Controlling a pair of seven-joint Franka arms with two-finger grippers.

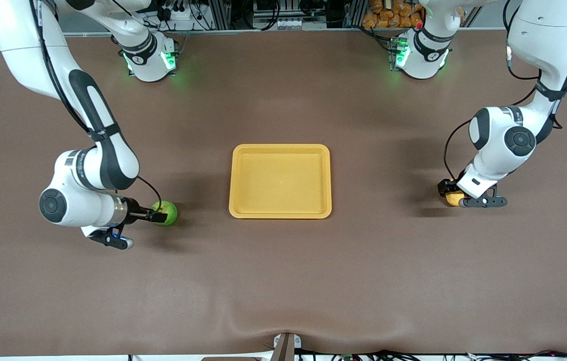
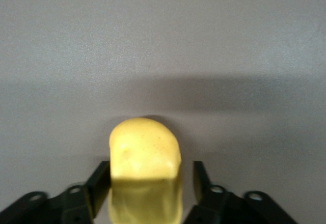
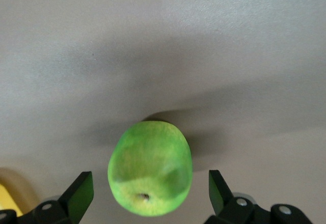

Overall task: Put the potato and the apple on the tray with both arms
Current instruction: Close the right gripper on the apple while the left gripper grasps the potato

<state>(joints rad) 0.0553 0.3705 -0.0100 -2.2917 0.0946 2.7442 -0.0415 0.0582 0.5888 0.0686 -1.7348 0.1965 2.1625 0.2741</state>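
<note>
Front view: tray (image 1: 280,150) bare at table centre. Left gripper (image 1: 450,193) straddles potato (image 1: 454,199) at 3 o'clock, one finger touching, the other apart; closing evenly would avoid rolling it. Right gripper (image 1: 159,216) spread around apple (image 1: 168,212) at 9 o'clock.

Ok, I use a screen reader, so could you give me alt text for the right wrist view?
A green apple sits on the brown table between the right gripper's open black fingers, which stand clear of it on each side.
</note>
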